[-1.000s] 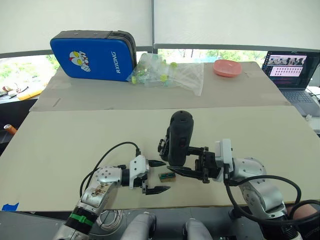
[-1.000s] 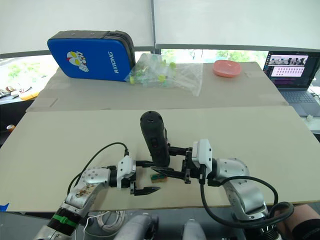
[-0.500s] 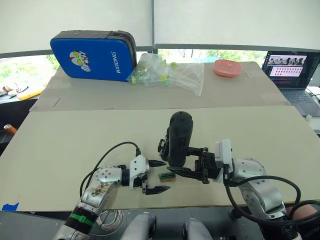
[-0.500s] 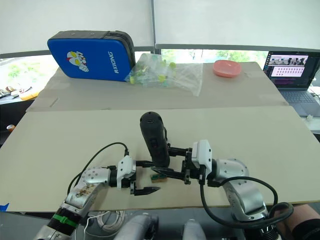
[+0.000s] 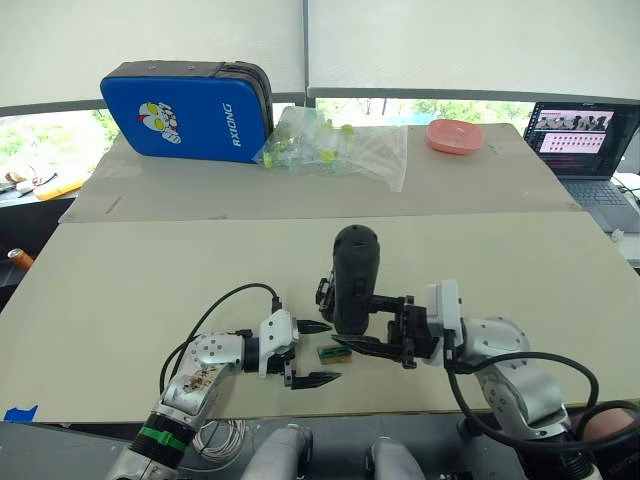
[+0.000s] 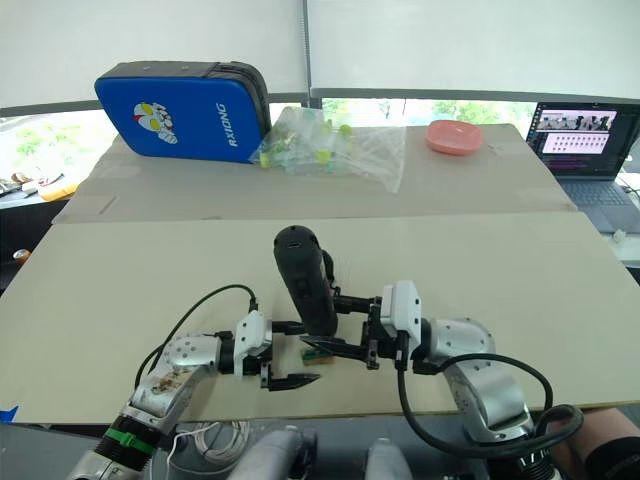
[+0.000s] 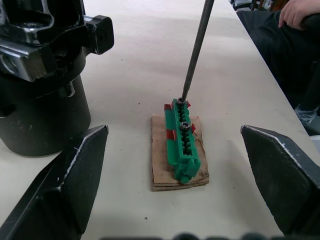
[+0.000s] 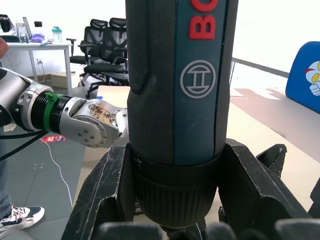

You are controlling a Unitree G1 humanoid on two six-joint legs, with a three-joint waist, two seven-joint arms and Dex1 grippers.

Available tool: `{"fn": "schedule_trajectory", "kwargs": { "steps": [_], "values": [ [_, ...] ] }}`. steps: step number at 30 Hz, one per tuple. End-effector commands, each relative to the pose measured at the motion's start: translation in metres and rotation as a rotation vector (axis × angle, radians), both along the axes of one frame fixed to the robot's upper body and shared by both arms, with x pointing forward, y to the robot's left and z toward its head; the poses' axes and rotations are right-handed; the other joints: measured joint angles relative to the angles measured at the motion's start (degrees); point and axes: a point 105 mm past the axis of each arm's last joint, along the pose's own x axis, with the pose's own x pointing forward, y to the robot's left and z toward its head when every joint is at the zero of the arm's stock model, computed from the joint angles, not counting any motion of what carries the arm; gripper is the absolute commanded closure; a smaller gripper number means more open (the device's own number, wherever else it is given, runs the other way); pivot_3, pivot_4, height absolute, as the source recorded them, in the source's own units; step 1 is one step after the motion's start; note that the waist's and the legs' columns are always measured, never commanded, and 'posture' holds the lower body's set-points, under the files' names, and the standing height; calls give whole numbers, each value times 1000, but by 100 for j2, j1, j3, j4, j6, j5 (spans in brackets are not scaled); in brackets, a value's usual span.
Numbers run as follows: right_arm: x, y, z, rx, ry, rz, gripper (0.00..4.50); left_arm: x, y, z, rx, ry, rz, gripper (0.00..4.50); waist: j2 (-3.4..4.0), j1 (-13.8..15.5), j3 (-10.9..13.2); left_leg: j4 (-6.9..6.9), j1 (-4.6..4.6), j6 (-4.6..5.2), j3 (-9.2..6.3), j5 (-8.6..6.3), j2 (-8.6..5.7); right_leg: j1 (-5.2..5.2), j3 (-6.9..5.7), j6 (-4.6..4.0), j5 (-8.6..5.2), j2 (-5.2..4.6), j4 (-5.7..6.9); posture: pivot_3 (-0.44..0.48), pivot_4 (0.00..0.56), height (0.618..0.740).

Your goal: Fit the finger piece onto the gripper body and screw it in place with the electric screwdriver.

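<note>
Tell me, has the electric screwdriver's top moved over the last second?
Yes. The electric screwdriver has tipped slightly toward the robot's left, judged against the green block, in the right gripper.

Office-type lab or test room, daylight side.

Long beige worktable under windows with roller blinds; open laptop at its far end; black swivel chairs and a white desk with bottles behind; blue carry case.

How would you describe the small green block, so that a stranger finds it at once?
On the beige table, look between the two end effectors near the front edge. The green block lies on a scrap of brown cardboard, with the screwdriver bit touching its far end.
</note>
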Motion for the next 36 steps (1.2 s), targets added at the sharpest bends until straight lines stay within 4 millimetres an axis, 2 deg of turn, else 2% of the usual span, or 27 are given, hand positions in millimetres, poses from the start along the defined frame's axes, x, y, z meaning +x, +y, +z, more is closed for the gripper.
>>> {"fn": "schedule_trajectory", "kwargs": {
  "steps": [1, 36],
  "values": [
    [-2, 3, 11, 29, -61, 14, 2592, -6, -1, -12, 29, 52, -7, 0, 0, 0, 0, 0, 0, 0, 0, 0, 0, 0, 0, 0, 0, 0, 0, 0, 150, 740],
    [-2, 5, 10, 24, -49, 35, 2592, -6, -1, -12, 27, 55, 0, 0, 0, 2, 0, -3, 0, 0, 0, 0, 0, 0, 0, 0, 0, -1, -3, 0, 150, 740]
  ]
}}
